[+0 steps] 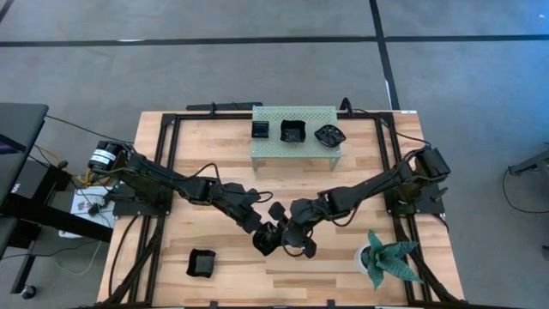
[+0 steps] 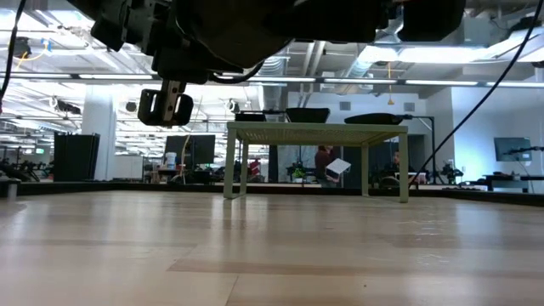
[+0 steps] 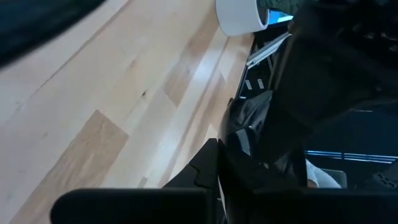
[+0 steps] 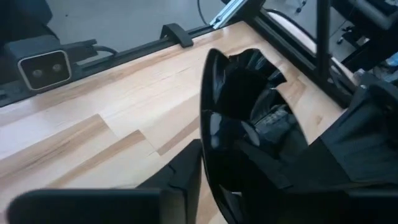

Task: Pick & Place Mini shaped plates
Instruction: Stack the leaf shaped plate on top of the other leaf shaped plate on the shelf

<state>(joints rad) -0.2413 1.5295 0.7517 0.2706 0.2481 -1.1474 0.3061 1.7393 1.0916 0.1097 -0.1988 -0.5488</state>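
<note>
Glossy plate [image 4: 239, 124] edge-on: left wrist.

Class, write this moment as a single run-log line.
stage: handover mid-table | left gripper: shut on glossy black scalloped plate | right gripper: at same plate | pale green stand: three plates

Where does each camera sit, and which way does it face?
High: above the table, looking straight down; left arm and right arm meet mid-table.
Low: table-top height, level toward the green stand; arms overhead.
Left wrist: along the table toward the white pot; own fingers below.
Right wrist: onto the scalloped plate; own finger beside.
Shared: high and low show the stand.
</note>
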